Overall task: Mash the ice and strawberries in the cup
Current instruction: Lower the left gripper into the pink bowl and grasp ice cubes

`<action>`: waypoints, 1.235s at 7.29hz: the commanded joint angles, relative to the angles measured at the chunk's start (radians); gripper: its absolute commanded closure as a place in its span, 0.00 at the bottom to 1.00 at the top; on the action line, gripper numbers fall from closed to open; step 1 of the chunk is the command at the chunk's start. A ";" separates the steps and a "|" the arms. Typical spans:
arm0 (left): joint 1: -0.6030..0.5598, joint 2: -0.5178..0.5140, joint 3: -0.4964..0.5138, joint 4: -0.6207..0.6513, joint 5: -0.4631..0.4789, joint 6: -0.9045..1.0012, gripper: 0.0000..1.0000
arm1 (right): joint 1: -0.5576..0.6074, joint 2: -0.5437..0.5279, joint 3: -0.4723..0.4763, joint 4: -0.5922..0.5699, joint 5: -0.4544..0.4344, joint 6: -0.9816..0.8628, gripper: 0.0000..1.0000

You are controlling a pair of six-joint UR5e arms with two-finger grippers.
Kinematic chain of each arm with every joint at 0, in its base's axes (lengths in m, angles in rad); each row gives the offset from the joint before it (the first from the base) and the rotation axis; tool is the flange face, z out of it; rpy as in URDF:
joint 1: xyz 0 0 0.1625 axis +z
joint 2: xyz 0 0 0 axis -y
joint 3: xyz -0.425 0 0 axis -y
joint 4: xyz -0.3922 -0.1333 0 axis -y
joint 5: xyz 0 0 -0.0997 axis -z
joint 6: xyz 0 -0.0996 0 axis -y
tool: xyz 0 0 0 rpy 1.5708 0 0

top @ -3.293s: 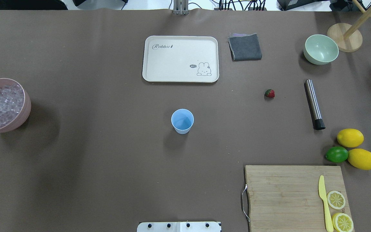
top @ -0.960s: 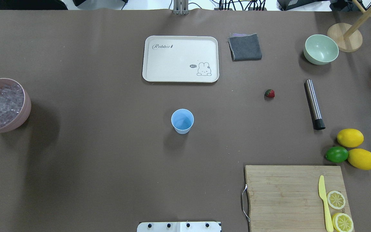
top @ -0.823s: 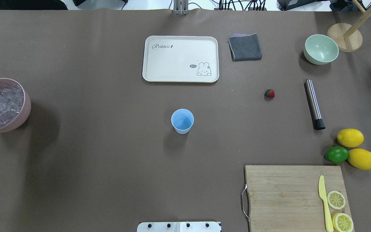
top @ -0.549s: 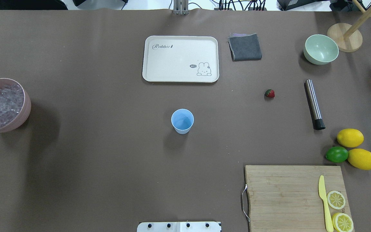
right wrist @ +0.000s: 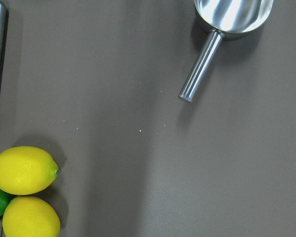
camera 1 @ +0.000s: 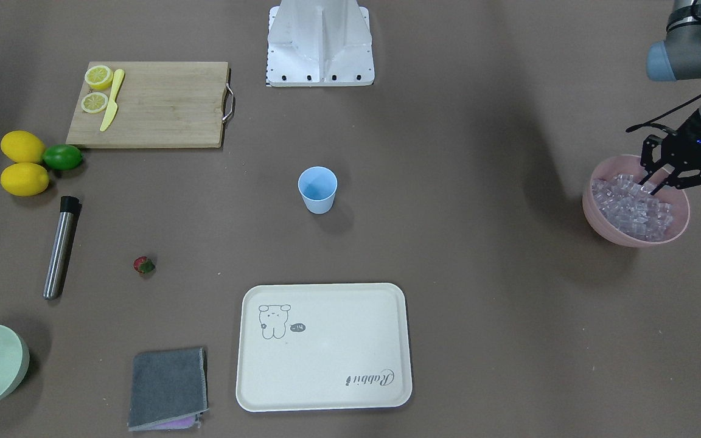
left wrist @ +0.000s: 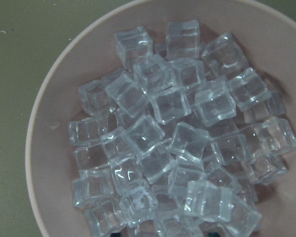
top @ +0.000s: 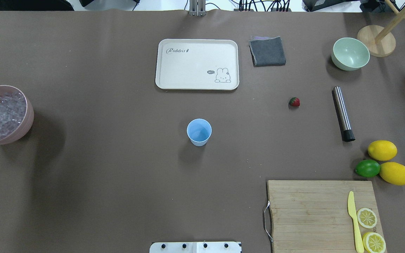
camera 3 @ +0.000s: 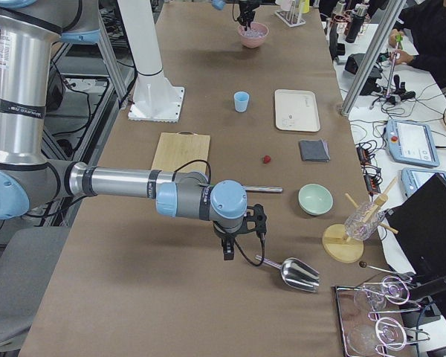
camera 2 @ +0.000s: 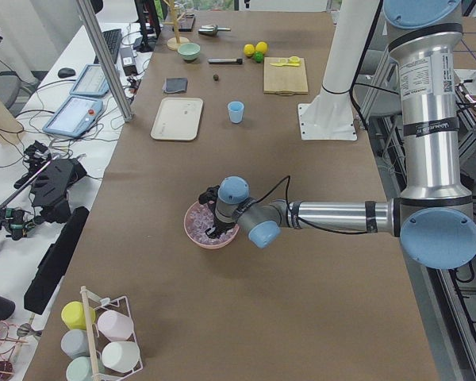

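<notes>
The light blue cup (top: pixel 199 131) stands upright and empty mid-table, also in the front view (camera 1: pixel 317 188). The red strawberry (top: pixel 294 102) lies alone on the table to its right. The ice (left wrist: pixel 172 143) fills a pink bowl (camera 1: pixel 606 228) at the table's left end. My left gripper (camera 1: pixel 667 182) is mostly closed, and its fingers dip into the ice at the bowl's near side. Only black bits of it show at the overhead view's left edge. My right gripper (camera 3: pixel 229 249) hovers low over the table near a metal scoop. It is open.
A steel muddler (top: pixel 343 114) lies right of the strawberry. Two lemons and a lime (top: pixel 367 168) sit beside a cutting board (top: pixel 308 211) with a yellow knife and lemon halves. A cream tray (top: pixel 197 63), grey cloth (top: pixel 267 51) and pale green bowl (top: pixel 350 53) lie farther back. The metal scoop (right wrist: pixel 227 19) lies far right.
My left gripper has come into the overhead view at the left edge and moved further over the ice bowl. Nothing else has moved.
</notes>
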 commanded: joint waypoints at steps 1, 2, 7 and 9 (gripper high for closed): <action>-0.067 -0.003 -0.037 0.029 -0.106 -0.001 1.00 | 0.000 0.000 0.003 0.000 0.000 0.000 0.00; -0.086 -0.018 -0.077 0.081 -0.131 -0.007 1.00 | 0.000 0.000 0.003 0.000 0.000 0.000 0.00; 0.007 -0.170 -0.210 0.154 -0.159 -0.649 1.00 | 0.000 -0.002 0.002 0.000 0.002 -0.001 0.00; 0.125 -0.267 -0.227 0.157 -0.105 -1.019 1.00 | 0.000 0.001 0.002 0.000 0.002 0.000 0.00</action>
